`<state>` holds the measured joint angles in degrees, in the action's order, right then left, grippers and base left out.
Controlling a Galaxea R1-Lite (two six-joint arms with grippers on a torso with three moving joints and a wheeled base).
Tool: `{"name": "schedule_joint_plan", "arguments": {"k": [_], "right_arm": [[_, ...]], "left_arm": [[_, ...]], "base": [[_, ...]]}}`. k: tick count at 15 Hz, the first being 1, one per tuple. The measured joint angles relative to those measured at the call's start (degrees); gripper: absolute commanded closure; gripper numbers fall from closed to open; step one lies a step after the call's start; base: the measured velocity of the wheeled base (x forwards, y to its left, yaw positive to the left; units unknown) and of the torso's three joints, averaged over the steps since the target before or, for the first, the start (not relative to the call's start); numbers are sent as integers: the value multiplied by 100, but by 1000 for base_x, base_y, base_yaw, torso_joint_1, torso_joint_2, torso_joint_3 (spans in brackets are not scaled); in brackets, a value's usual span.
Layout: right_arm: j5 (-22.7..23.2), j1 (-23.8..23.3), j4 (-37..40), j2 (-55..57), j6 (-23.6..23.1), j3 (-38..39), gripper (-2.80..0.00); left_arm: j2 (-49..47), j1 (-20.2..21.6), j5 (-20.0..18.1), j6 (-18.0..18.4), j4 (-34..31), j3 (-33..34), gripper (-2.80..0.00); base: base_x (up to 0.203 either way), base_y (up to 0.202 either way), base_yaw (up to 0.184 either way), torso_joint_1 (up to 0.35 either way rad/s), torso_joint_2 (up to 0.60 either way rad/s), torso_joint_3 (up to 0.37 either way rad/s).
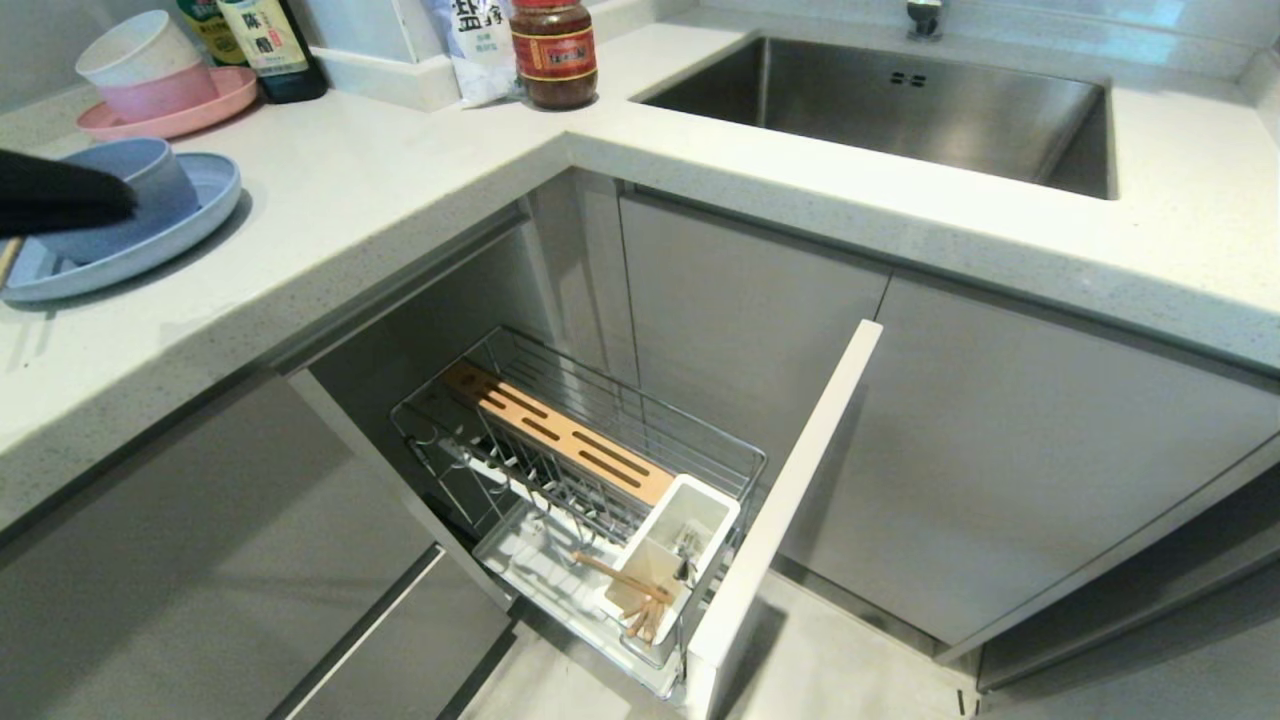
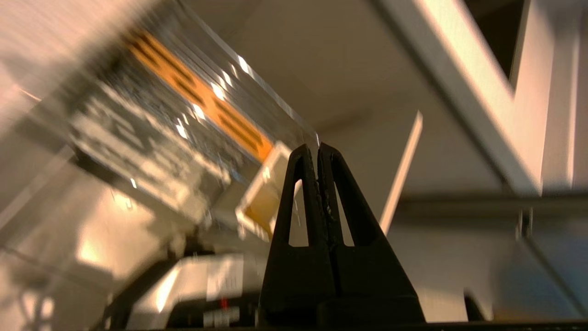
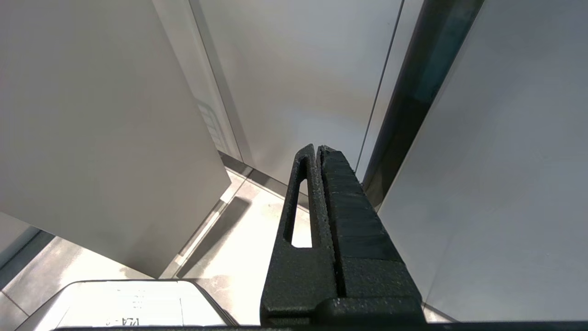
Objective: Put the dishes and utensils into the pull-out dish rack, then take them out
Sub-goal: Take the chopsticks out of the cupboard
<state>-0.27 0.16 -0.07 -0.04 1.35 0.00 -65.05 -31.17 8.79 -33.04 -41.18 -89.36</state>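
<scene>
The pull-out dish rack (image 1: 600, 400) stands drawn out under the counter, its pale front panel (image 1: 790, 500) nearest me. A pair of wooden chopsticks (image 1: 625, 580) leans in its white utensil cup (image 1: 705, 505); thin metal pieces stand beside them, too small to name. On the counter at the left, the blue-grey bowl (image 1: 150, 170) sits on the light-blue plate (image 1: 190, 215). Part of my left arm (image 1: 60, 190) shows black in front of the bowl. My left gripper (image 2: 317, 146) is shut and holds nothing, with the blurred rack (image 2: 202, 96) beyond it. My right gripper (image 3: 317, 148) hangs shut and holding nothing beside cabinet doors.
At the back left stand a pink plate with stacked pink and white bowls (image 1: 160, 90), bottles (image 1: 270, 45) and a jar (image 1: 553, 50). A steel sink (image 1: 900, 110) is set in the counter to the right. Grey cabinet doors (image 1: 1000, 450) flank the rack.
</scene>
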Motion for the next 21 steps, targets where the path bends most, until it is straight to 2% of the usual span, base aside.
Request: {"name": "schedule_joint_plan", "arguments": {"k": [1,3,7,8,10,13,14,17,19,21], "right_arm": [[2,0,0,1,2,0,0],[0,0,0,-1,-1,0,0],[0,0,0,0,-1,0,0],[0,0,0,2,2,0,0],[1,0,0,-1,-1,0,0],[0,0,0,-1,-1,0,0],[0,0,0,-1,-1,0,0],[2,0,0,2,-1,0,0],[0,0,0,0,2,0,0],[0,0,0,-1,-1,0,0]], "left_arm": [[-74,-316,-47,-52,-32,216,0],[-323,-668,-375,-78,-345,490,0],[-982,-813,-1521,-2,-1492,408,0],[-1153,-816,-1700,38,-1685,381,0],[-1534,-813,-1852,163,-1989,350,0],[-2095,-656,-1920,606,-2376,344,0],[-2276,-554,-1944,728,-2417,344,-280],[-2753,-303,-2174,1076,-2455,374,-280],[-3057,-201,-2377,1093,-2436,366,-280],[-3373,-132,-2419,1086,-2405,347,-280]], "base": [[0,0,0,0,0,0],[0,0,0,0,0,0],[0,0,0,0,0,0],[0,0,0,0,0,0],[0,0,0,0,0,0],[0,0,0,0,0,0],[0,0,0,0,0,0],[0,0,0,0,0,0],[0,0,0,0,0,0],[0,0,0,0,0,0]]}}
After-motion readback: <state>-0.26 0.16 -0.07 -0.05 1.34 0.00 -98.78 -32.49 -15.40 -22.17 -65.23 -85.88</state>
